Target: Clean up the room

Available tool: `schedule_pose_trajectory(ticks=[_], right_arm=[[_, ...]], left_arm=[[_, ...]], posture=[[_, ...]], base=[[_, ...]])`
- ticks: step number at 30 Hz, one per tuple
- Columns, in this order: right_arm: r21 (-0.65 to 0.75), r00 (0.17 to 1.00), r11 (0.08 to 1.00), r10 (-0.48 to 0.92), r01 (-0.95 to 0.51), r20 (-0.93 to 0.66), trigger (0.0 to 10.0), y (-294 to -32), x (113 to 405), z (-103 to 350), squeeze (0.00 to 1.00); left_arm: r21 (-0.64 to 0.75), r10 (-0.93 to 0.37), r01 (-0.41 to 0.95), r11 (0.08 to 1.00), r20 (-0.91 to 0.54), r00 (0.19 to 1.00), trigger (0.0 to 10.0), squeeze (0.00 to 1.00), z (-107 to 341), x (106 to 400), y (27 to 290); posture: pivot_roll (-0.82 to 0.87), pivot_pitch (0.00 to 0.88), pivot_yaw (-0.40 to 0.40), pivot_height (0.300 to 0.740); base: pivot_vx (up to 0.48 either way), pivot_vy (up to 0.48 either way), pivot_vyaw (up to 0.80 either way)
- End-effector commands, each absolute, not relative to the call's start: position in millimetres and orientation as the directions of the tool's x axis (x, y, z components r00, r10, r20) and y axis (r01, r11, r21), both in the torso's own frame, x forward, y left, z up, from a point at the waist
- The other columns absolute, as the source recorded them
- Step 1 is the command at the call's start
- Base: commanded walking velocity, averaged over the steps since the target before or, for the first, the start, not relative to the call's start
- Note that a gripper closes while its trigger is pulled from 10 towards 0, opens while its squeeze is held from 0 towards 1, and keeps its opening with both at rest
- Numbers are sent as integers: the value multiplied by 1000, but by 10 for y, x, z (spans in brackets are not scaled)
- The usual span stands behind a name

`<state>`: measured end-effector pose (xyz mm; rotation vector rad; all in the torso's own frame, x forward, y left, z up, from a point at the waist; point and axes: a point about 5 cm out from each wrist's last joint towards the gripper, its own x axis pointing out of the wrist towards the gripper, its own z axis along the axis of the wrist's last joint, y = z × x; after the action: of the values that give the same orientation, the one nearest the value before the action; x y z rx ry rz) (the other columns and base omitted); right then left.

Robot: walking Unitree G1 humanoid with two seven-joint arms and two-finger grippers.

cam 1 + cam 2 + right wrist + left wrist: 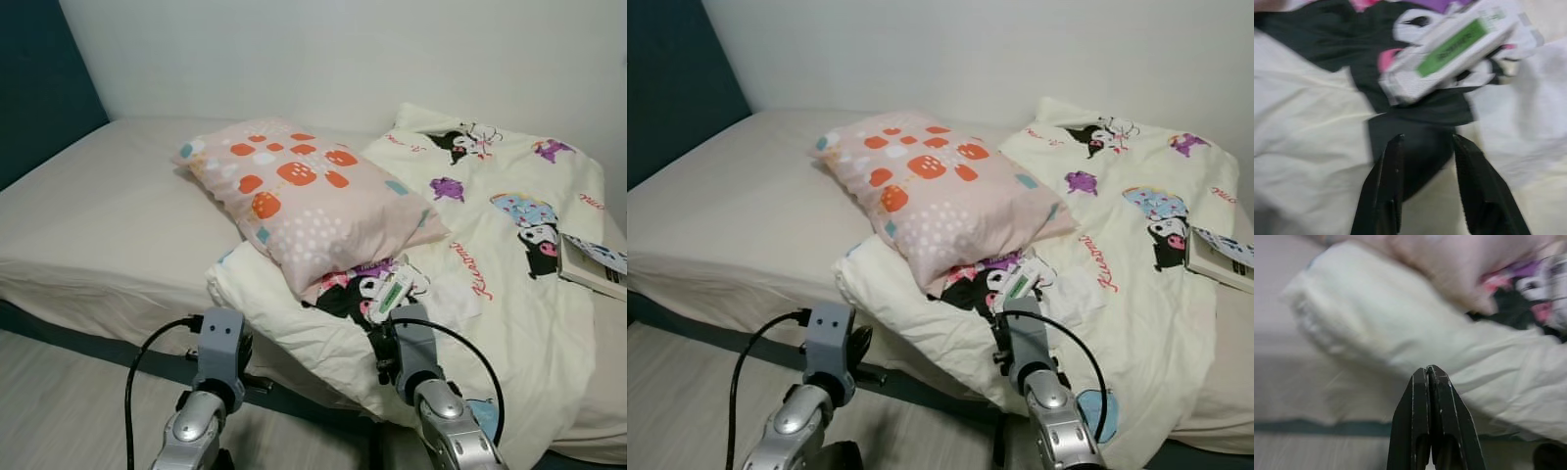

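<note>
While the pink spotted pillow (309, 201) and small white-and-green packet (390, 292) lie on the cream cartoon-print quilt (509, 264), tidying looks barely begun. Left tool (1431, 377) is pinched closed, empty. Right tool (1425, 147) is spread, just short of the packet (1449, 51).

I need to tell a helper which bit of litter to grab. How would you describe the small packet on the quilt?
On the bed, a cream cartoon-print quilt lies under a pink pillow. Just past the pillow's near corner, ahead of the open right gripper, lies the white packet. Its green label sets it apart from the book at the quilt's right edge.
</note>
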<state>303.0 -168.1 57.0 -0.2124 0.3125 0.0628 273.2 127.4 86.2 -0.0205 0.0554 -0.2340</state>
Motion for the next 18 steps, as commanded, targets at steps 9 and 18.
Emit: schedule_pose_trajectory(ticks=[9,18], right_arm=[[-235,969,971,-13,-46,-247,10000,-1917,3149,691,1000],[-190,971,977,49,-96,-236,10000,-1987,3300,750,1000]], left_arm=[[-5,-508,509,861,66,859,10000,0,1074,2605,1099],[48,-649,648,760,91,755,10000,0,1163,2532,897]], posture=[[-93,180,16,567],[-70,222,18,567]], base=[[0,0,0],[0,0,0]])
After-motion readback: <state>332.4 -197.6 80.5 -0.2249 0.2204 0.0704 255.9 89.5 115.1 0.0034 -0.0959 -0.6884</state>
